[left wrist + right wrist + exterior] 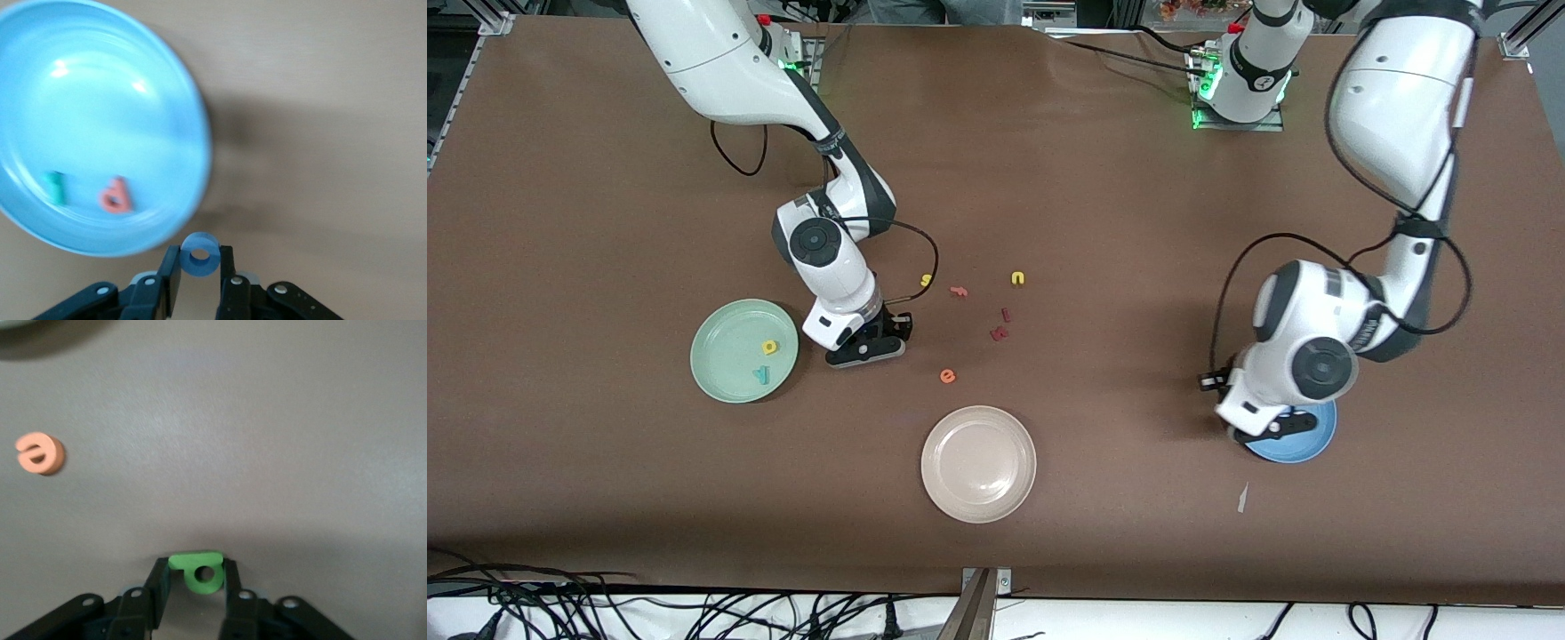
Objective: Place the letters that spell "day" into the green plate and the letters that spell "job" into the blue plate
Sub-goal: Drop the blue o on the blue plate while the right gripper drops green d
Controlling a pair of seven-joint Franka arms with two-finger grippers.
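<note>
The right gripper (195, 577) sits low over the brown surface (1103, 196), just beside the green plate (725, 333) toward the left arm's end; its fingers (157, 583) are closed on the green "d" (198, 571), which is pinched between the tips. The green plate already carries the yellow "a" (769, 347) and the teal "y" (761, 374), lying close together but apart.

The left gripper (200, 267) hangs at the rim of the blue plate (100, 87), with its fingers (170, 273) drawn in on the blue ring "o" (200, 255), which is held flat between them; in the front view the wrist covers much of that plate. In the plate lie the thin teal "j" (56, 187) and the pink "b" (115, 195), side by side and not touching.

Loose on the surface between the arms are the yellow "s" (926, 279), the pink "f" (959, 291), the yellow "u" (1017, 278) and two dark red letters (1001, 325); the orange "e" (948, 376) lies nearer the front camera than these; nearer still is the beige plate (978, 464).
</note>
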